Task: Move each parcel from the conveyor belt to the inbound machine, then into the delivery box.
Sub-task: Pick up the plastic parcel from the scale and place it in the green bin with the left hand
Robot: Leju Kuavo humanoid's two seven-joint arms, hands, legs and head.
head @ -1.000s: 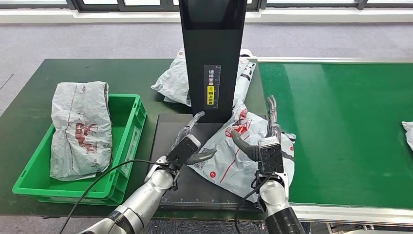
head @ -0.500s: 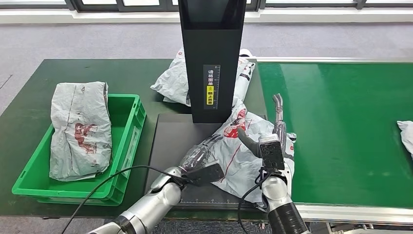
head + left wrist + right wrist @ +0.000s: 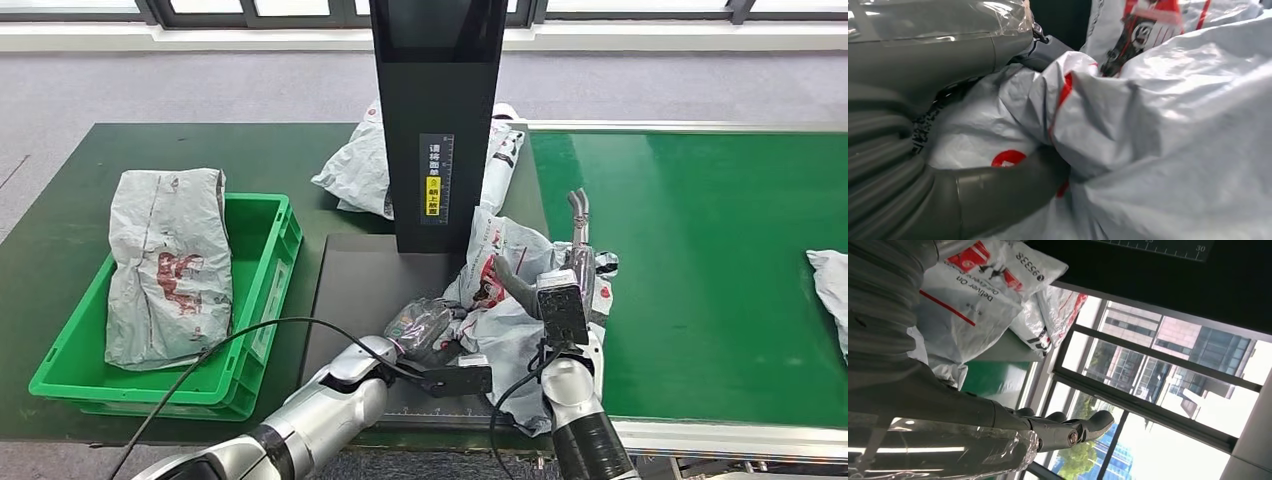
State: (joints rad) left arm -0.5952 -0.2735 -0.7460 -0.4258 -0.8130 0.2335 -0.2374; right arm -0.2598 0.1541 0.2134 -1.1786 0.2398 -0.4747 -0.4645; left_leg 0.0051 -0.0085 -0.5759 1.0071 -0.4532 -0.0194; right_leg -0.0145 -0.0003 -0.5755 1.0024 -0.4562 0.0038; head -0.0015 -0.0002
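A grey-white parcel (image 3: pixel 520 325) with red print lies bunched on the right part of the inbound machine's black platform (image 3: pixel 355 290), its right side hanging over the belt's edge. My left hand (image 3: pixel 428 330) grips its left edge. In the left wrist view the parcel's folded film (image 3: pixel 1158 125) sits between the thumb (image 3: pixel 998 192) and the fingers (image 3: pixel 1048 50). My right hand (image 3: pixel 560 285) rests against the parcel's right side, fingers (image 3: pixel 577 210) straight and apart with nothing in them. The right wrist view shows the parcel (image 3: pixel 973 295) behind that hand (image 3: pixel 998 425).
The machine's black column (image 3: pixel 435 120) rises just behind the parcel. Another parcel (image 3: pixel 355 170) lies behind the column. A green crate (image 3: pixel 255 290) at the left holds one parcel (image 3: pixel 165 265). On the green conveyor belt (image 3: pixel 700 260), a further parcel (image 3: pixel 830 285) shows at the far right.
My left hand has swung right and nearer, onto the parcel's left edge. The parcel has crumpled and shifted right. The right hand edged right. The far-right parcel has come further in.
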